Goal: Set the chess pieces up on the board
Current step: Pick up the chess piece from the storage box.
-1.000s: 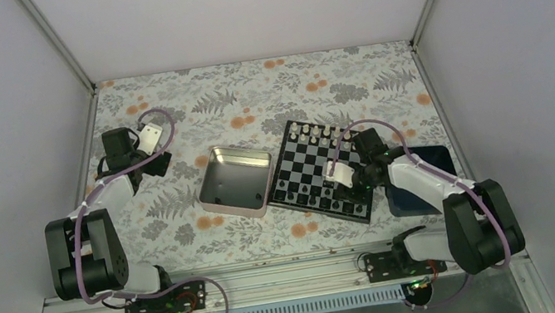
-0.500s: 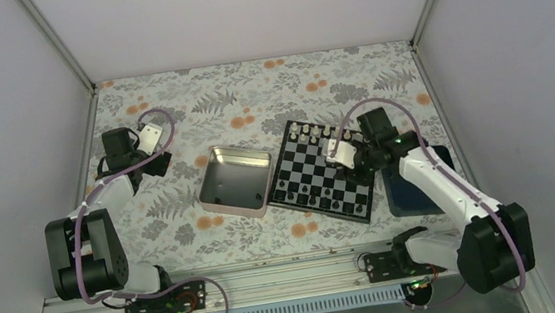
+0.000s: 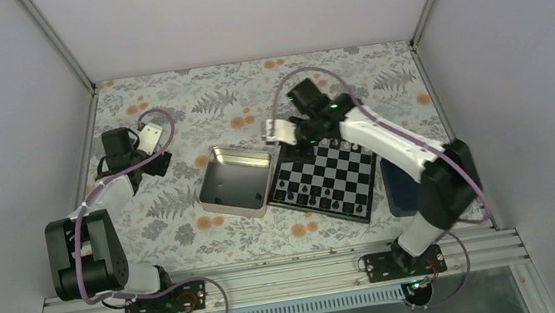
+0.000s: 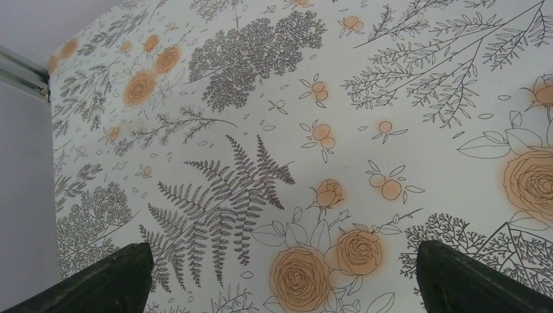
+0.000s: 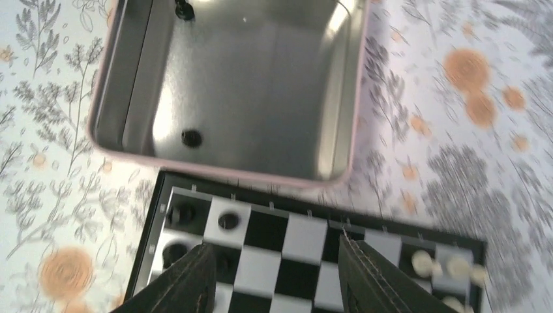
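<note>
Chess pieces point(image 5: 183, 214) stand on the board point(image 5: 287, 238), and two more lie in the tin point(image 5: 261, 98) beside it. Your right gripper point(image 5: 275, 248) hangs spread and empty over the board's edge by the tin. Your left gripper point(image 4: 282, 246) gapes wide over the cloth point(image 4: 404, 85).

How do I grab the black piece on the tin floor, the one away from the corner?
Come straight down with the open right gripper and pinch the black piece across its body. It sits on the flat floor of the tin, close to the wall beside the board, but the jaws should fit either side.
</note>
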Robot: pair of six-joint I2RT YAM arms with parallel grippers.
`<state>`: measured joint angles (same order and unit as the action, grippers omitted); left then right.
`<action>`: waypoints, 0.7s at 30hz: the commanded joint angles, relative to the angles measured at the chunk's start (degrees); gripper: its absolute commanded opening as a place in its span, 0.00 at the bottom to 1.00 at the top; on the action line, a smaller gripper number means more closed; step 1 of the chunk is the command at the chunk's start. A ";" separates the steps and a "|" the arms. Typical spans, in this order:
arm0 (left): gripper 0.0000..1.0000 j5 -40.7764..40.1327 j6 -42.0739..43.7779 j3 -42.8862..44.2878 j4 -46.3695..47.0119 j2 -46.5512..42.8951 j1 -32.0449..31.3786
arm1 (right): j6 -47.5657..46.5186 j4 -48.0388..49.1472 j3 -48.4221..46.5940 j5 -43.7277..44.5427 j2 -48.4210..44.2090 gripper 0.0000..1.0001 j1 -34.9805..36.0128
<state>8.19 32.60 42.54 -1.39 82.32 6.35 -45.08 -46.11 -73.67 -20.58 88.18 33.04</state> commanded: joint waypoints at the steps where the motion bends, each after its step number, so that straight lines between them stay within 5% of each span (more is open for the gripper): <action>1: 1.00 0.08 0.67 0.72 0.59 -0.54 0.31 | 3.77 -2.02 -8.78 3.19 11.17 0.49 6.26; 8: 1.00 -0.93 0.60 1.31 0.49 2.12 0.33 | 4.67 -10.36 -23.72 11.27 26.87 0.51 12.53; 21: 1.00 -2.09 0.97 1.76 0.59 5.59 0.31 | 4.22 -24.83 -41.76 12.15 41.53 0.53 16.43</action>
<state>6.39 32.77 42.87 -1.37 87.00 6.39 -41.87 -63.96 -112.33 -9.74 127.57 48.21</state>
